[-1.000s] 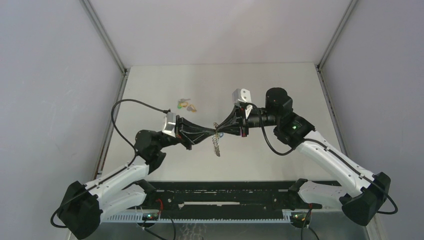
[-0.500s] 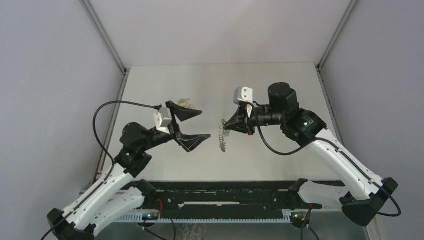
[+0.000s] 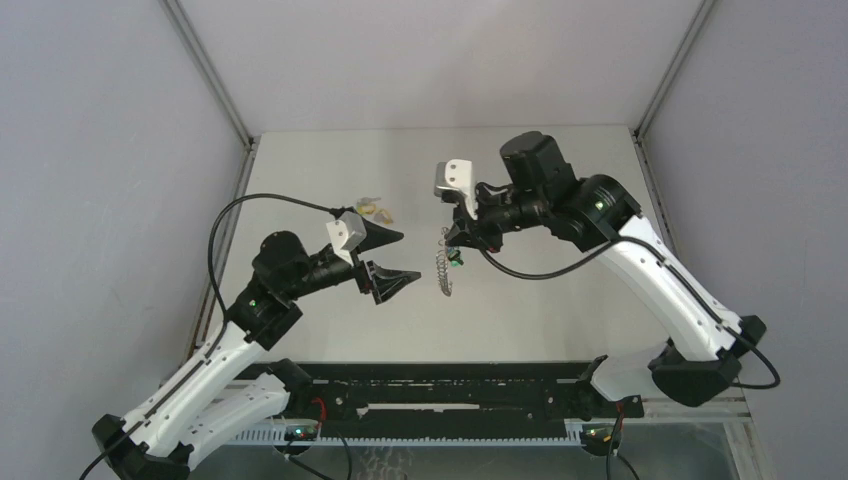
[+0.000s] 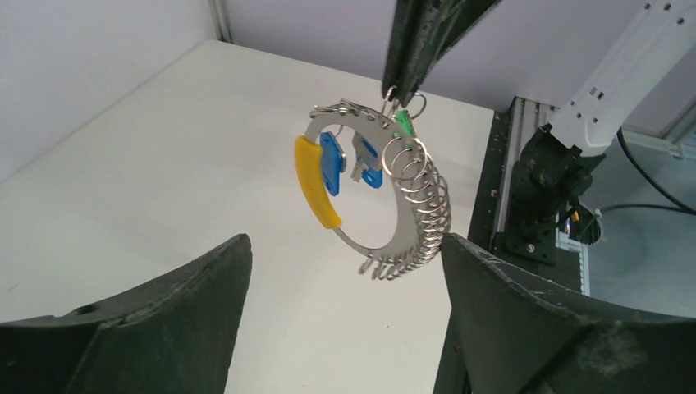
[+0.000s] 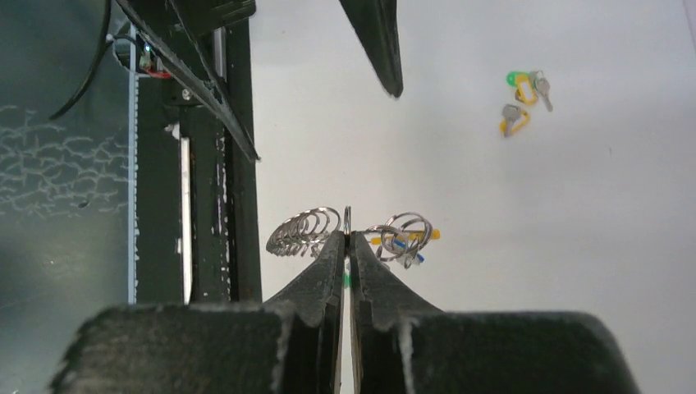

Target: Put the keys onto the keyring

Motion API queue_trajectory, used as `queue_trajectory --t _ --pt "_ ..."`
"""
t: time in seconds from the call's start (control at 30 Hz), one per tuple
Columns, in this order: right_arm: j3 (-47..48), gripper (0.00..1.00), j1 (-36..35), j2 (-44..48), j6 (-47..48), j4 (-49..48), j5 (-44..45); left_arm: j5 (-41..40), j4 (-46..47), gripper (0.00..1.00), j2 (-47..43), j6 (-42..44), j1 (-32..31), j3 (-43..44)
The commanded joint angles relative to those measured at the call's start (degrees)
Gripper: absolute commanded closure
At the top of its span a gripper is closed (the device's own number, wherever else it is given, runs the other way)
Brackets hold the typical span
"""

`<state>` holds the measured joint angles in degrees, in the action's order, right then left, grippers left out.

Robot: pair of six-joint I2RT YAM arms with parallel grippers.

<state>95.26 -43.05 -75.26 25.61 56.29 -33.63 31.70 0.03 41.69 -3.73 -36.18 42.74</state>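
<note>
pinching the keyring (image 3: 444, 268) by its rim, right pincer (image 3: 453, 243) dangles it beside spread left pincer (image 3: 408, 256).

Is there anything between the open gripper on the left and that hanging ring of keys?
Nothing: in the top view only table surface shows between the left gripper and the keyring.

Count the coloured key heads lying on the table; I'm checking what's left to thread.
3, in one cluster: a green head, a yellow head against it, and a second yellow head just apart. Overlap may hide another.
</note>
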Motion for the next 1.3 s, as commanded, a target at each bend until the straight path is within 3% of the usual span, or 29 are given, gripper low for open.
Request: queue_trajectory --t 0.0,0.17,0.33,0.67,1.27 --pt "11.4 1.0 -3.6 -7.0 4.9 12.7 7.3 4.8 3.8 0.15 2.1 1.2 0.2 2.3" --pt "18.4 1.0 -6.5 -12.1 5.9 18.6 12.1 7.4 12.5 0.32 2.7 0.1 0.1 -1.5" --pt "18.9 1.0 -7.6 -11.9 7.2 18.6 12.9 10.8 17.3 0.48 3.5 -0.1 0.1 -3.0" --pt "19.1 1.0 -10.1 -11.7 9.5 18.3 11.6 13.1 21.4 0.57 7.9 -0.6 -0.1 -2.4" --pt "17.0 1.0 -10.6 -8.8 9.7 14.8 11.9 16.1 17.9 0.76 10.4 -0.4 -1.5 -1.2"
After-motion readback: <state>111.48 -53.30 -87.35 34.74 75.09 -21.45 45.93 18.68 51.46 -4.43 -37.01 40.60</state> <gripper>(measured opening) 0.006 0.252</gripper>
